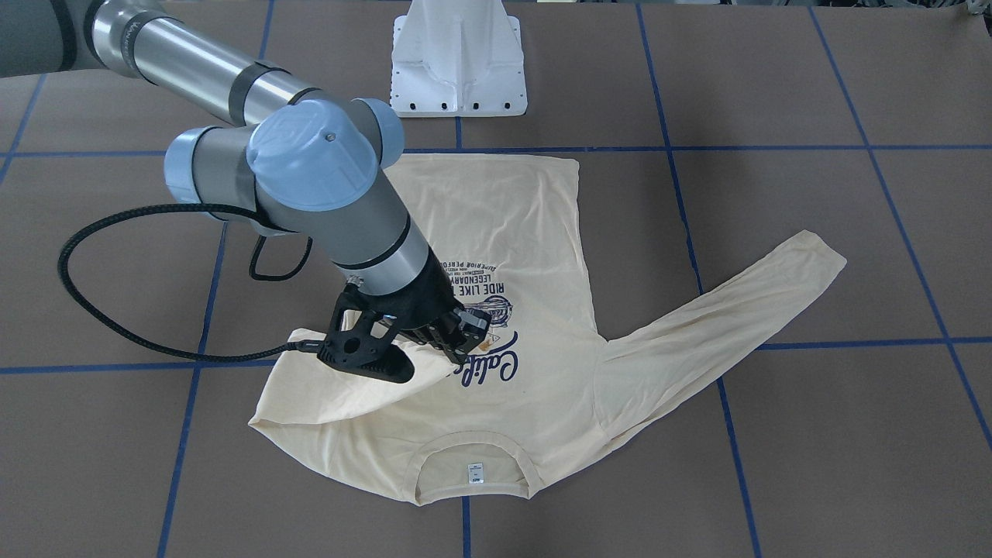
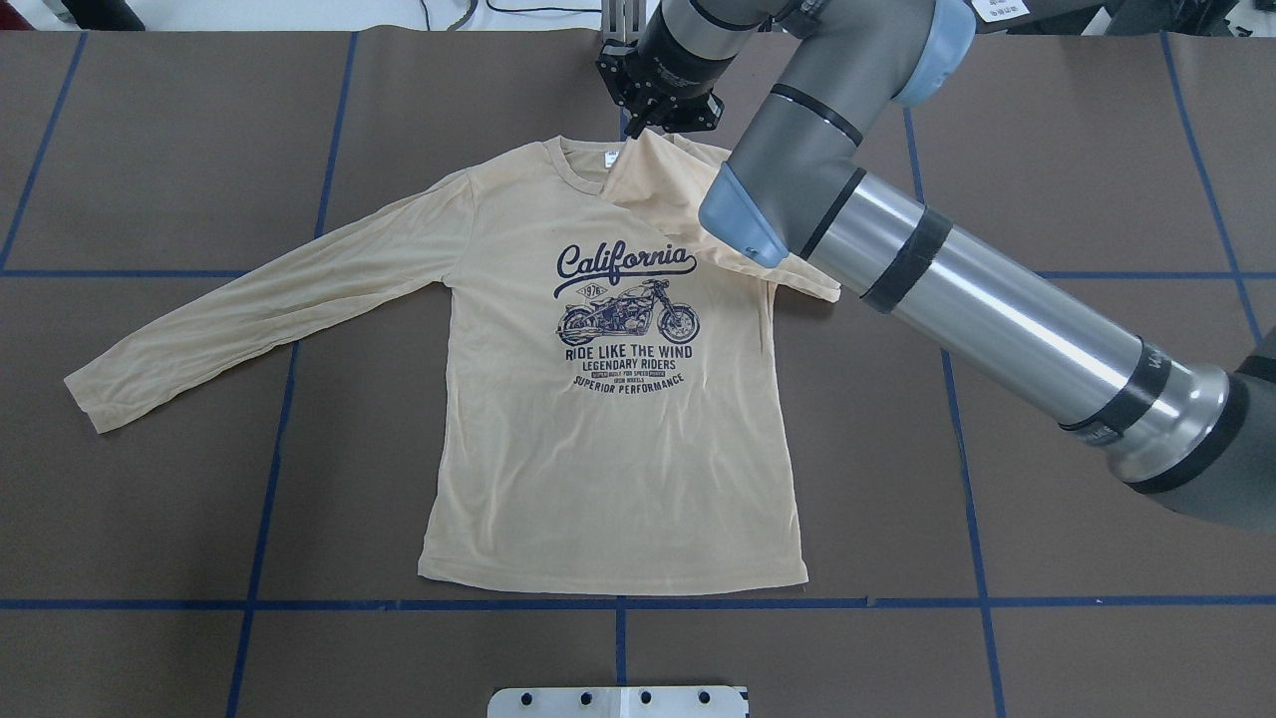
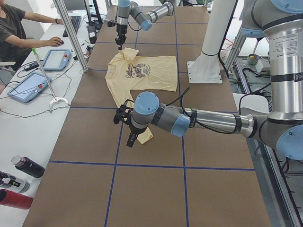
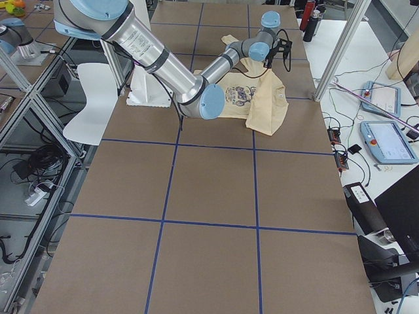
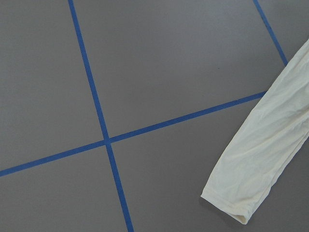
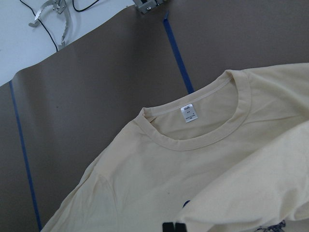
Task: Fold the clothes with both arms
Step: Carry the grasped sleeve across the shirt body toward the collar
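The pale cream-yellow shirt (image 2: 618, 459) lies print-up on the brown table, collar towards the far edge. My right gripper (image 1: 457, 345) is shut on the end of one sleeve. It holds the sleeve raised over the chest print, so the sleeve slants up from the shoulder. From overhead, the right gripper (image 2: 653, 125) hangs beside the collar. The neck label (image 6: 189, 113) shows in the right wrist view. The other sleeve (image 2: 259, 299) lies stretched out flat. My left gripper (image 3: 130, 137) hovers high over its cuff (image 5: 241, 193), and it is wide open.
The white pedestal base (image 1: 459, 58) stands at the robot's side of the table (image 2: 199, 150), which carries a blue tape grid. A person (image 3: 19, 28) sits at a side desk with tablets (image 3: 28, 87). Bottles (image 3: 21, 175) lie off the table's end.
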`<state>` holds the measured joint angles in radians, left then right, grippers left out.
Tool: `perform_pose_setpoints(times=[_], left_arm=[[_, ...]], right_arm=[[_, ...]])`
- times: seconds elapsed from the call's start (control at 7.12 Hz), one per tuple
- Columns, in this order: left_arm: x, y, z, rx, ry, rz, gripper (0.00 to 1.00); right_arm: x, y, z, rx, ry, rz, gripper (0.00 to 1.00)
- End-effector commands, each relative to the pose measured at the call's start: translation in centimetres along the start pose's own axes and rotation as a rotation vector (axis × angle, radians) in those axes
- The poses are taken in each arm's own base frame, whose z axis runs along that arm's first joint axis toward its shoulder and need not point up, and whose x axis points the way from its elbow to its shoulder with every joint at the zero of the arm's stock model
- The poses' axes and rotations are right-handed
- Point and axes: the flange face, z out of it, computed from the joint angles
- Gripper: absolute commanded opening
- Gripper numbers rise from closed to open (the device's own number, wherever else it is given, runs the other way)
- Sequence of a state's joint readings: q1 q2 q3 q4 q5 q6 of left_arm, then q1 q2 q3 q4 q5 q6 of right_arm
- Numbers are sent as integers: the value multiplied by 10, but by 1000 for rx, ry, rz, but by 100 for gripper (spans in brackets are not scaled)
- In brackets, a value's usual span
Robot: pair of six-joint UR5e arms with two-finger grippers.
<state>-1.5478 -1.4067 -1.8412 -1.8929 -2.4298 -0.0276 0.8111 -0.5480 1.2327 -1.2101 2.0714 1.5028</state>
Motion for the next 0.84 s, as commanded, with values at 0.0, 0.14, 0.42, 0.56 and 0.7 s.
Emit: perform_pose_setpoints(times=[0.0,0.14,0.42,0.56,0.7], left_arm=[[-1,1,1,-2,0,-3,100],[-2,1,2,-3,0,-4,100],[-3,1,3,-6,0,-4,100],[-3,1,3,-6,0,-5,100],[-2,1,3,-5,0,-4,100]], right_arm=[[-38,30,0,22,-38,-27,0],[-50,49,11,33,-54,-54,0],[-57,65,26,43,-84,-80,0],[-64,68,30,47,-80,-82,0],[-81,74,19,46,-102,-92,0]])
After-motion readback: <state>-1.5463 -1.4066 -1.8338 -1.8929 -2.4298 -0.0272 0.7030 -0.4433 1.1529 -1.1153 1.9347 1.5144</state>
